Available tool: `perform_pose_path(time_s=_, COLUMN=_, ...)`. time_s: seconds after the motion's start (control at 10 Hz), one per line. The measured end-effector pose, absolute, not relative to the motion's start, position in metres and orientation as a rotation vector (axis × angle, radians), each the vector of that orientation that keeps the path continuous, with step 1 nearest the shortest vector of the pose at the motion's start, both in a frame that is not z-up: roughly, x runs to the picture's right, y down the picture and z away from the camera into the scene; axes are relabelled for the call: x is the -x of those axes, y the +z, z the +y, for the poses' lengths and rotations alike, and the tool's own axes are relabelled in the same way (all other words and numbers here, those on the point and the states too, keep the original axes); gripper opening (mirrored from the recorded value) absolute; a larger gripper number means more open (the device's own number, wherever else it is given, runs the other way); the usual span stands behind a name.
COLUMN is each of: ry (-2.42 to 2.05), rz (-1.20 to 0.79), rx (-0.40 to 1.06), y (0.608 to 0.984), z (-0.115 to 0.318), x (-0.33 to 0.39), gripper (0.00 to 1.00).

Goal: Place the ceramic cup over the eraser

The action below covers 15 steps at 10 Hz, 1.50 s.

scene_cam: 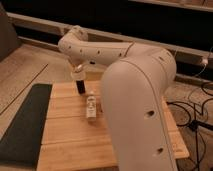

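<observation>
**Q:** where's your gripper right now?

**A:** My gripper (79,75) is well above the far side of the wooden table (65,135), arm reaching over from the right. The ceramic cup (78,74) sits right at its tip, directly above the eraser (80,87), which stands upright on the wood.

**Q:** cup gripped?

**A:** Honestly can't tell. There's also a small clear bottle (91,106) nearer the camera, and a dark mat (22,122) at left.
</observation>
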<state>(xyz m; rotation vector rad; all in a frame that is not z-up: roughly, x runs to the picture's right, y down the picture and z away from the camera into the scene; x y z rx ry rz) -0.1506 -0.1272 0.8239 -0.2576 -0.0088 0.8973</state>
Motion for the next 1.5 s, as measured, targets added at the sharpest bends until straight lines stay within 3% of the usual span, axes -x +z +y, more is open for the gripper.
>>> perform_pose_path(time_s=1.0, ry=0.900, rz=0.019, rx=0.303, y=0.847, z=-0.104, x=0.147, gripper=0.00)
perform_pose_path(time_s=1.5, ry=0.889, rz=0.071, rx=0.404, y=0.894, z=-0.072, x=0.145, gripper=0.00)
